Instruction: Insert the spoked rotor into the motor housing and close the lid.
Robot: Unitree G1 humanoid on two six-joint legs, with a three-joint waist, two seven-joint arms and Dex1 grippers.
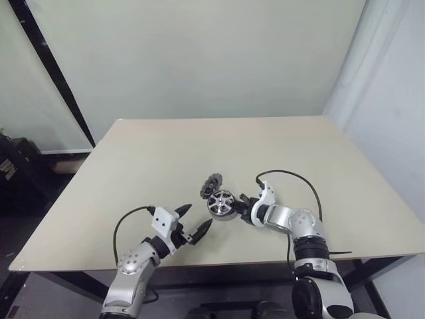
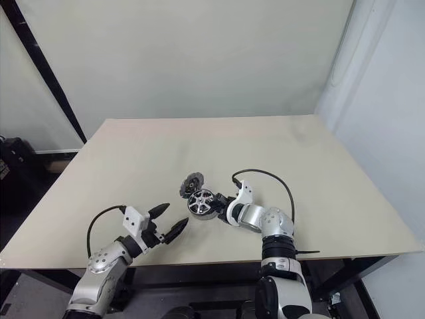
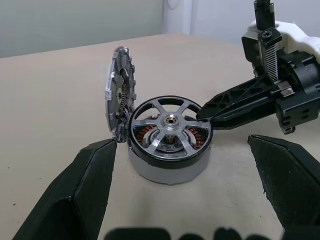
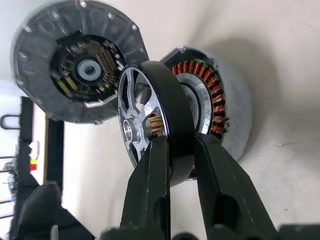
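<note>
The right end effector (image 4: 172, 150) pinches the rim of the spoked rotor (image 3: 170, 125), which sits on top of the motor housing (image 3: 167, 167) near the middle of the desk (image 1: 166, 146). To do this well, I think it should keep the rotor flat and push straight down onto the copper ring. The lid (image 3: 119, 90) leans on edge, touching the housing's left side. The left end effector (image 1: 193, 224) waits wide open, nearby. The desk is plain beige, with pale walls behind.

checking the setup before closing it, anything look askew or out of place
The lid stands on edge, leaning against the motor housing, not flat. The spoked rotor sits at the housing's mouth, its rim pinched by the right gripper.
</note>
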